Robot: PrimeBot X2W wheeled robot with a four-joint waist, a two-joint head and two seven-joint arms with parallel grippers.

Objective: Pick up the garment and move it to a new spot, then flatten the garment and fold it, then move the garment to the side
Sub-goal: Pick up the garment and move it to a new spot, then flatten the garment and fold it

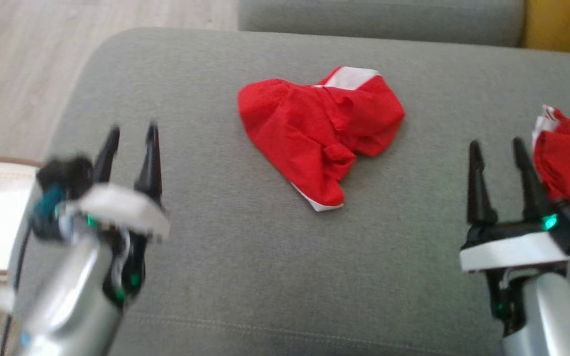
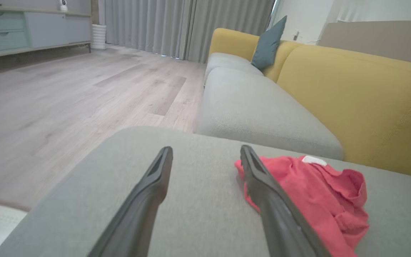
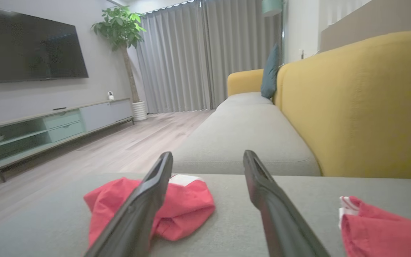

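1. lying crumpled near the middle of the grey seat cushion (image 1: 245, 257), the red garment (image 1: 320, 132) shows white trim at its far edge and near tip; it is bunched, not flat
2. the left gripper (image 1: 133, 129) hovers over the near left of the cushion, jaws spread wide and empty, well apart from the garment; in the left wrist view the left gripper (image 2: 206, 149) points past the left edge of the red garment (image 2: 316, 192)
3. the right gripper (image 1: 495, 144) hovers at the near right, jaws likewise wide open with nothing between them; a second red garment (image 1: 569, 163) lies just beside it at the cushion's right edge, and i cannot tell whether they touch
4. judging by the bunched fabric and two empty grippers, the step in hand looks like the pick-up, or else the start of flattening; which one i cannot tell, and the crumpled garment is not folded yet
5. the next move calls for a gripper to travel in over the garment, come down on a raised fold or the trimmed edge, and close on it without digging into the soft cushion
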